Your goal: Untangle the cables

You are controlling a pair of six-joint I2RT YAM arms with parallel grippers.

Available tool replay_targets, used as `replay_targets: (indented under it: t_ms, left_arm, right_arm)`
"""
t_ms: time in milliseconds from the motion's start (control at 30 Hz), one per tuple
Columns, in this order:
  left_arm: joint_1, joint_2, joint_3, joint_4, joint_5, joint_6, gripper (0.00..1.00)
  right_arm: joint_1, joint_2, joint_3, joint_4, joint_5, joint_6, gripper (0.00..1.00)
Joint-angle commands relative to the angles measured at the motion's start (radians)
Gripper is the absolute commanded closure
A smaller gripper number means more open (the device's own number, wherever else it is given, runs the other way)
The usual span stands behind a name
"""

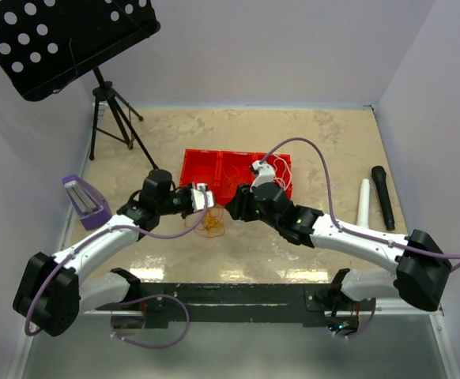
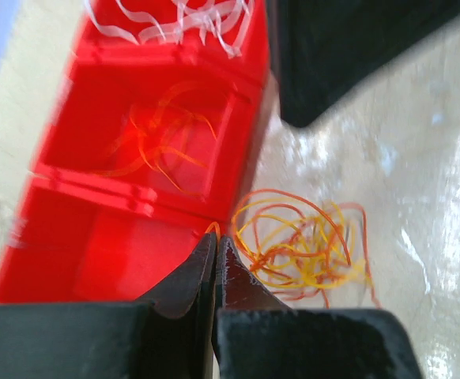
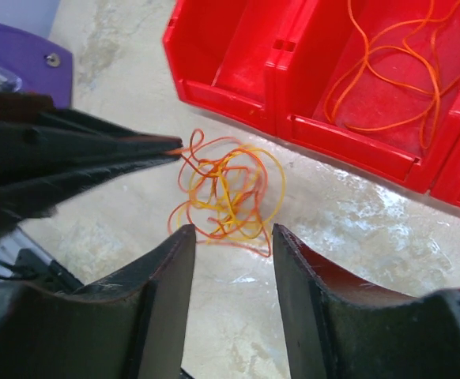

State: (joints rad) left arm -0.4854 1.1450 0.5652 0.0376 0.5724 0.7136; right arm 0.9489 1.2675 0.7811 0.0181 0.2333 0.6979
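Pressed tip to tip at the left gripper (image 2: 216, 243), with one orange strand nipped between the black fingertips (image 2: 202, 264). Partly open at the right gripper (image 3: 230, 237), with nothing between its two black fingers (image 3: 175, 272). From the right wrist, just beyond that gap at 12 o'clock: a tangle of thin orange and red cables (image 3: 226, 193), yellow loops mixed in, hanging above the beige marbled tabletop (image 3: 356, 229) and tied by the pinched strand to the left tips at its 10 o'clock. From above, the same tangle near mid-table, with the left tips at about 11 o'clock of it and the right tips at about 2 o'clock. At 12 o'clock of the tangle, close beside it but with no clear contact: a red plastic bin with three compartments (image 1: 192, 166). In its middle compartment, a loose orange cable (image 2: 163, 146); in the compartment next to that, curled white cords (image 2: 182, 20). Farther out at 9 o'clock, a purple wedge-shaped holder (image 1: 84, 201). At 3 o'clock, well apart, a white tube (image 1: 363, 201) beside a black microphone (image 1: 382, 197). At 10 o'clock, by the back wall, a black perforated music stand on a tripod (image 1: 64, 39).
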Motion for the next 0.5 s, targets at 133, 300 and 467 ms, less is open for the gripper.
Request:
replay_targets:
  t_ms: [133, 300, 467]
  left_arm:
    - [-0.002, -0.210, 0.291, -0.290, 0.208, -0.255, 1.00]
    - [-0.025, -0.352, 0.320, -0.309, 0.241, -0.318, 1.00]
    - [-0.025, -0.350, 0.374, -0.370, 0.274, -0.341, 1.00]
  right_arm:
    - [0.005, -0.149, -0.040, 0.143, -0.127, -0.107, 0.41]
    - [0.027, -0.200, -0.026, 0.151, -0.143, -0.167, 0.36]
    - [0.100, -0.223, 0.039, 0.143, -0.072, -0.224, 0.34]
